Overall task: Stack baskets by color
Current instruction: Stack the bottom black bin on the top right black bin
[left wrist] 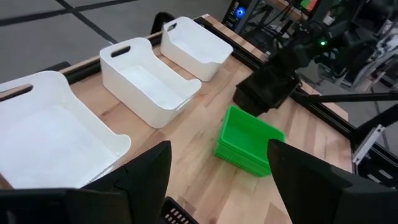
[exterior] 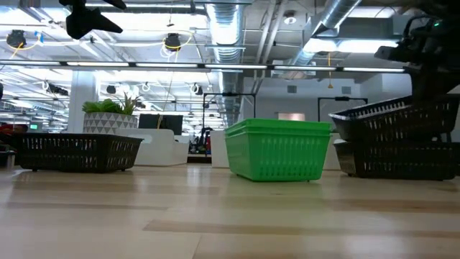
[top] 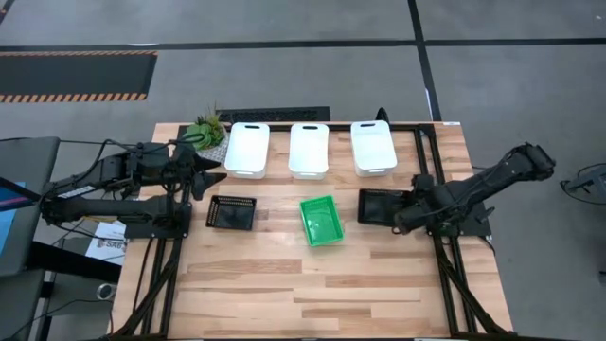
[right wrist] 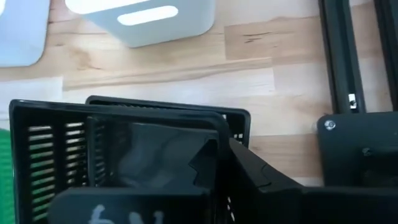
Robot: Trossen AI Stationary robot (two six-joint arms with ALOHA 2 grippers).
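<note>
Looking down on the table [top: 284, 284], we see three white baskets in a row along the 12 o'clock edge: the left white basket [top: 247, 149], the middle white basket [top: 309, 149] and the right white basket [top: 373, 147], each apart from its neighbour. Just at 9 o'clock of the left one stands a small potted plant [top: 205, 128].

At the table's centre sits the green stack [top: 322, 220], slightly turned; from table height we count layered green rims [exterior: 277, 129], so more than one basket is nested there.

At 9 o'clock of the green stack, well apart, lies a single black basket [top: 231, 212]. At 3 o'clock of the green stack we find the black stack [top: 383, 206]: the low view shows its upper black basket [exterior: 394, 119] held tilted above the lower one [exterior: 402, 158], not seated flat.

The right gripper [top: 409, 214] is at that stack's right-hand wall; its own camera shows a dark finger [right wrist: 214, 158] lying against the mesh wall, and the fingers grip the upper basket.

The left gripper [top: 210, 176] hovers above the table between the plant and the lone black basket, its fingers [left wrist: 146, 177] spread wide and holding nothing.
</note>
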